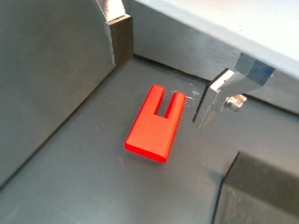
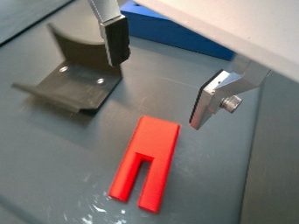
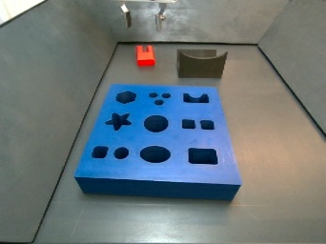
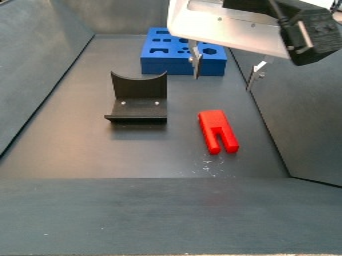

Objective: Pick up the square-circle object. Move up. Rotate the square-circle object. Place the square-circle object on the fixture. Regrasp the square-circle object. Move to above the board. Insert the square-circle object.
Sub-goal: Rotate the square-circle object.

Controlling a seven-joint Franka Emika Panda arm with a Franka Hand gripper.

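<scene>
Hovering above the square-circle object (image 2: 146, 164), the gripper (image 2: 160, 70) points its two silver fingers down with a wide gap between them and nothing held. In both wrist views the red piece lies flat on the dark floor under that gap, apart from both fingers (image 1: 218, 98). Its slotted end faces the rear wall in a wrist view (image 1: 156, 124).

Taking the square-circle object as the mark, in a side view (image 4: 217, 130) the fixture (image 4: 136, 99) stands beside it, a little apart, with its curved back upright on its base plate. The board (image 4: 177, 52) lies beyond the red piece in that view, well apart from it, partly hidden by the gripper (image 4: 227, 66) and the white wrist body above it.

In a side view from the far end, the square-circle object (image 3: 145, 55) sits past the board (image 3: 159, 138), just beside the fixture (image 3: 200, 64), and the gripper (image 3: 144, 15) hangs above the red piece near the back wall.
</scene>
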